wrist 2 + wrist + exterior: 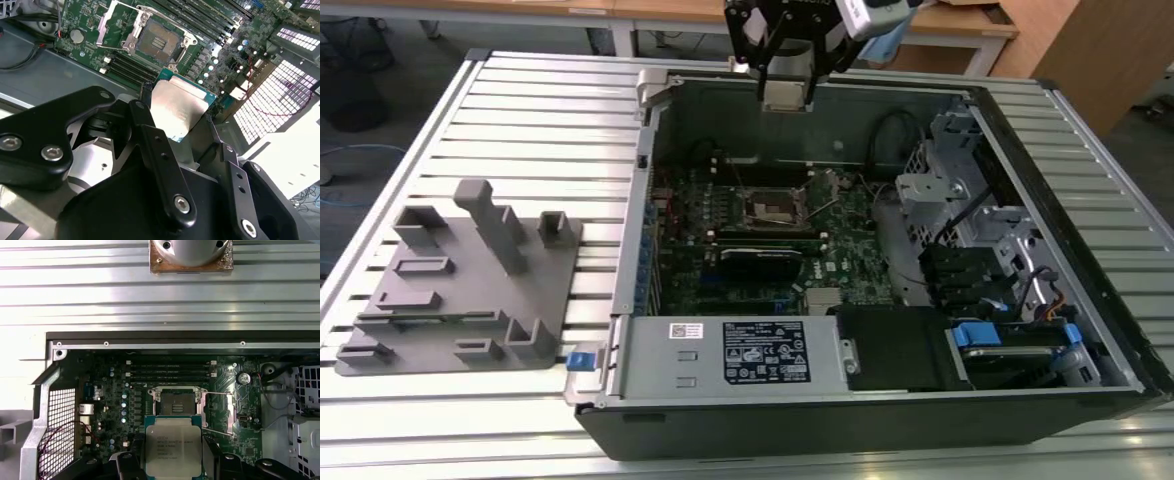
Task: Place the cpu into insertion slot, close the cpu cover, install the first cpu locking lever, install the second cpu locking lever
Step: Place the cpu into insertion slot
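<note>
My gripper (pixel 783 92) hangs high over the board in the open computer case and is shut on the cpu (pixel 181 105), a flat square chip with a silver-grey top. In both wrist views black fingers (pixel 131 462) press two opposite edges of the cpu (pixel 173 452). Well below it lies the insertion slot (pixel 771 208) on the green board, its dark square centre (pixel 159 42) bare. The cpu cover (pixel 220 410), a thin silvery frame, is swung open beside the insertion slot (pixel 179 402). A thin locking lever (pixel 217 431) sticks out near the cover.
The case (pixel 640 300) lies open on a slatted metal table (pixel 547 110). A black card (pixel 761 262) and memory slots (pixel 170 372) flank the socket. The power supply (pixel 747 352) sits at the near side, a drive cage (pixel 961 190) at the exterior view's right. A grey fixture (pixel 460 285) stands at its left.
</note>
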You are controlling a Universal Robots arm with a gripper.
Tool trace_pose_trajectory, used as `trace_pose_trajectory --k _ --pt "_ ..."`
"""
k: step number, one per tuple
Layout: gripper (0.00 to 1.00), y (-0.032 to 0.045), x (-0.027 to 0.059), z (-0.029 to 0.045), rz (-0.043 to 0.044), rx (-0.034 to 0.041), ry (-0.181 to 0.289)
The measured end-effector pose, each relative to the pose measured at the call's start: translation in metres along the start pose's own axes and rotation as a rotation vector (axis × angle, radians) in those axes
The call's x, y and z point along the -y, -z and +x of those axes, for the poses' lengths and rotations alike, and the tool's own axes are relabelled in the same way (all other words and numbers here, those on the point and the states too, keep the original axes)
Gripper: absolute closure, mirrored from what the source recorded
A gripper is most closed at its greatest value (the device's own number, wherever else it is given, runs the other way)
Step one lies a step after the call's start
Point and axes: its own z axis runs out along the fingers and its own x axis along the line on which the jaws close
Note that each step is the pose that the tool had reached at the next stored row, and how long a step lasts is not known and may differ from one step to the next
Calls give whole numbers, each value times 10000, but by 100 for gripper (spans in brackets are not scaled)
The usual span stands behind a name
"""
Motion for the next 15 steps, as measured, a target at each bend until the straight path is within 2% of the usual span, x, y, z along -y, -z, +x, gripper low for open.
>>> trace_pose_trajectory --k 15 --pt "46 -36 4 -1 1 -1 0"
